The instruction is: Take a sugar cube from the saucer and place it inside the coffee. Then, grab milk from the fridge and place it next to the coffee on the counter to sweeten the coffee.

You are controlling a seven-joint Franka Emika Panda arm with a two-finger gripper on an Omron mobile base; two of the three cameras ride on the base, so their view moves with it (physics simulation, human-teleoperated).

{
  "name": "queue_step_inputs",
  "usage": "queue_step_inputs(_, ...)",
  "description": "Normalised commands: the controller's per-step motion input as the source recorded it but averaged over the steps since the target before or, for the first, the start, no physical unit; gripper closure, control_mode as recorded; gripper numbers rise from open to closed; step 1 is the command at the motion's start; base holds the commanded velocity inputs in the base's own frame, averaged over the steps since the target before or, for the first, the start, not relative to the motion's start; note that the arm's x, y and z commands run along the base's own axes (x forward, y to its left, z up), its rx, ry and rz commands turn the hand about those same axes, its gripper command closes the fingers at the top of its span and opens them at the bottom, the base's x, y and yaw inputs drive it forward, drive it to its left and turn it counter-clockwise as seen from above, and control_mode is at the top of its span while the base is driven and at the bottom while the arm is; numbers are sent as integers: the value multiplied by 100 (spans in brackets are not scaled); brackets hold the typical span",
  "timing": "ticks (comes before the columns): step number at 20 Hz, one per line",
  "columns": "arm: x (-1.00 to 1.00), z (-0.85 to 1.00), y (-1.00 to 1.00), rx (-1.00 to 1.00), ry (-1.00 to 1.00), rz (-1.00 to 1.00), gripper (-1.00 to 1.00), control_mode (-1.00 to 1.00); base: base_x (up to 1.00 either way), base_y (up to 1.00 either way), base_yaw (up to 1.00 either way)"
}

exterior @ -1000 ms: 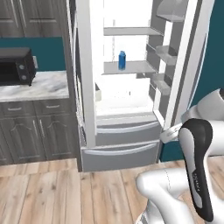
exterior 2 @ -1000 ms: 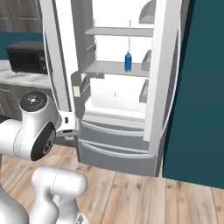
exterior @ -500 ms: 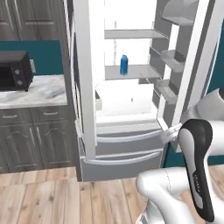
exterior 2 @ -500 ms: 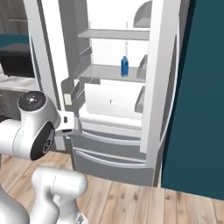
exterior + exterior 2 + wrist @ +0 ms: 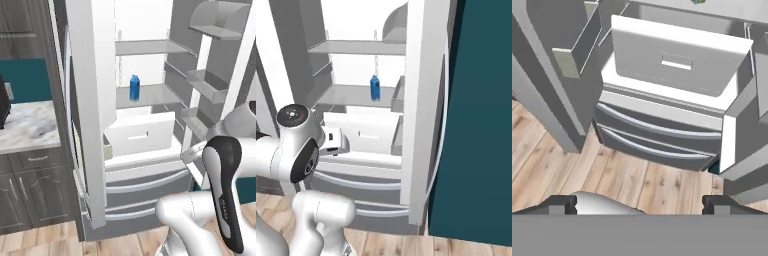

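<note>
Base has rolled closer to the tall white-grey fridge (image 5: pixel 150 150) w/ both doors open, so the small bright blue milk carton (image 5: pixel 134 88) on the middle shelf looks nearer; my gripper (image 5: pixel 639 202), jaws spread wide & empty, hangs low near the drawers, reach next.

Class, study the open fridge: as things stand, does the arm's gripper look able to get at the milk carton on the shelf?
Probably yes. The fridge doors stand open, and the milk stands alone and upright near the shelf's front edge, nothing before it. The gripper is open but low, facing the bottom drawers, so it must first rise.
</note>
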Motion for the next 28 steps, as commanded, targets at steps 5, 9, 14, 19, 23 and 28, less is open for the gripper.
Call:
queue_step_inputs(5, 0, 0, 0, 0, 0, 0, -100, 100, 70, 3, -15)
queue_step_inputs(9, 0, 0, 0, 0, 0, 0, -100, 100, 51, 4, -4)
queue_step_inputs(14, 0, 0, 0, 0, 0, 0, -100, 100, 61, 6, -6)
queue_step_inputs(19, 0, 0, 0, 0, 0, 0, -100, 100, 58, 5, -4)
queue_step_inputs(23, 0, 0, 0, 0, 0, 0, -100, 100, 46, 13, -1)
queue_step_inputs(28, 28, 0, 8, 0, 0, -7, -100, -100, 33, 6, -5)
